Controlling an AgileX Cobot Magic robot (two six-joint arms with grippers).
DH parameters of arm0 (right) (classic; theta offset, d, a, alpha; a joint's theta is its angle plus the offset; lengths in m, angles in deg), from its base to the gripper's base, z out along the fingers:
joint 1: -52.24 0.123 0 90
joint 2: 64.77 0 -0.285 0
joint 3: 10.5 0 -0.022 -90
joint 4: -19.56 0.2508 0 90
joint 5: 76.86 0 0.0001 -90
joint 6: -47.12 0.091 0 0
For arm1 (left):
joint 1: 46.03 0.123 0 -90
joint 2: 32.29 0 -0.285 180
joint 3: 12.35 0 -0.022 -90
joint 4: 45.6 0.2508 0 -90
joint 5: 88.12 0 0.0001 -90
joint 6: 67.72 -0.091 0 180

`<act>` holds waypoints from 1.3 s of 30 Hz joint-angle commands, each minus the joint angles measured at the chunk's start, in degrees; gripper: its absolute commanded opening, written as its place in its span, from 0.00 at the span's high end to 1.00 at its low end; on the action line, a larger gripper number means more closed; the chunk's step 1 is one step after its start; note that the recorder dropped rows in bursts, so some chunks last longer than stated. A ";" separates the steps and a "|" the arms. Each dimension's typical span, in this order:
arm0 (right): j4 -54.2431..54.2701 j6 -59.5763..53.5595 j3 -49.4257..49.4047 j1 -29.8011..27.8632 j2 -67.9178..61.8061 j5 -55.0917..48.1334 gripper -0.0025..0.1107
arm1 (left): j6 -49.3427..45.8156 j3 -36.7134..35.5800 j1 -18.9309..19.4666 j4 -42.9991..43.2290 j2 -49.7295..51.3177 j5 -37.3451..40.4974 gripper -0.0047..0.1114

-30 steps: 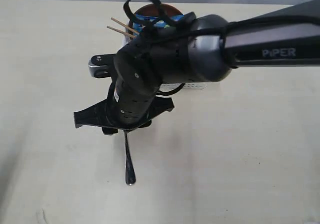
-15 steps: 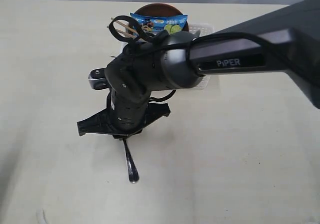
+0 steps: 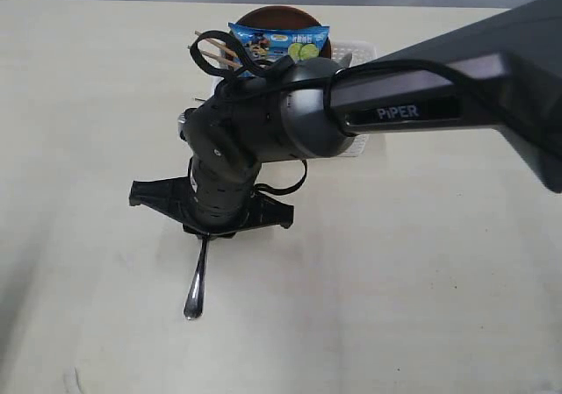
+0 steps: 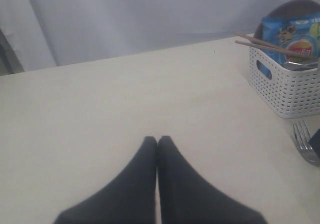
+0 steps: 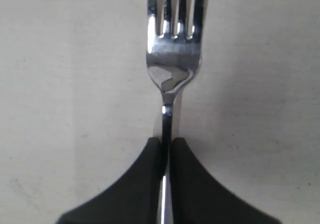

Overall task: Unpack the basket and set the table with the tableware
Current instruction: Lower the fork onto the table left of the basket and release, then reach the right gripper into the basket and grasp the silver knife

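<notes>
Near the basket (image 4: 282, 92), the right gripper (image 5: 166, 144) pinches the fork (image 5: 172, 72) by its neck, likely to place it; the left gripper (image 4: 157, 140) is closed, empty.

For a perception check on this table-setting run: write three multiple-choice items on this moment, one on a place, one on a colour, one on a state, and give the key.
1. Where is the blue crisp bag? A) on the floor B) in the basket C) on a chair
2. What colour is the basket? A) red B) black C) white
3. How is the right hand? A) shut on the fork B) wide open C) shut on a spoon

Key: B, the bag sticks up from inside the basket's rim; C, its lattice walls are white; A, the right wrist view shows the jaws pinching the fork's neck.
</notes>
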 commanded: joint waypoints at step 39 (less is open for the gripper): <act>-29.46 -48.83 23.32 -0.06 -1.20 -19.12 0.64 | 0.02 -0.16 0.14 -0.49 -0.22 -0.03 0.96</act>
